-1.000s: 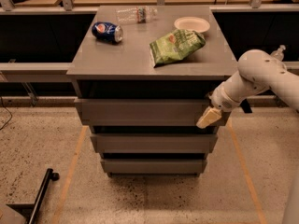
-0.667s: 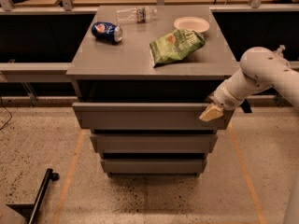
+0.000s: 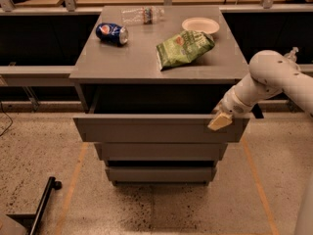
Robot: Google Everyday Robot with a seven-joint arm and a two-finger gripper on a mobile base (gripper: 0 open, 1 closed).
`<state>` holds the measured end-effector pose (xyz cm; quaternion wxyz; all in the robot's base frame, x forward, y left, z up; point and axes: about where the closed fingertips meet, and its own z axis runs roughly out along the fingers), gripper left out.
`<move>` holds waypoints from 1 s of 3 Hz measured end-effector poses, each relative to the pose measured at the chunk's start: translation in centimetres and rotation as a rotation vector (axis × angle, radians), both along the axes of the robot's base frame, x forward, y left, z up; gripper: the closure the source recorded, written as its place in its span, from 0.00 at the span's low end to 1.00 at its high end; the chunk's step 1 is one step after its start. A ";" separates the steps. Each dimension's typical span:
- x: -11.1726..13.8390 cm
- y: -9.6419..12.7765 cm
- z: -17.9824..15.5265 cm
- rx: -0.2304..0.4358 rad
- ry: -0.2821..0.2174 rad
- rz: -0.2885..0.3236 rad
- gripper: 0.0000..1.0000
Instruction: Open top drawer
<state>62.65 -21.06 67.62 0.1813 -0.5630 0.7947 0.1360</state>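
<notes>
Since a second ago the top drawer [image 3: 146, 129] has slid further out toward 6 o'clock, and a dark gap now shows between its front panel and the cabinet surface [image 3: 132, 62]. It projects past the two shorter drawer fronts [image 3: 161, 151] below it.

The panel looks stiff and flat, with no handle, so the only place to take hold is its upper lip. It should run on slides with moderate resistance. A pull from one end may skew it, so a straight draw toward 6 o'clock seems wise.

The gripper [image 3: 219, 121] sits at the 3 o'clock end of that lip, touching the panel's top edge. Whether it is spread or clamped on the lip I cannot tell.

On the surface lie a Pepsi can [image 3: 111, 34], a green chip bag [image 3: 184, 47], a white plate [image 3: 200, 25] and a clear bottle [image 3: 143, 16]. None of them are touched.
</notes>
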 end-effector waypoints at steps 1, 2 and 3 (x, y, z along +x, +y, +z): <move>-1.2 0.6 -0.2 -0.010 0.039 0.028 0.09; -4.9 0.6 -0.5 0.007 0.116 0.002 0.00; -7.2 0.5 -0.8 0.017 0.175 -0.016 0.00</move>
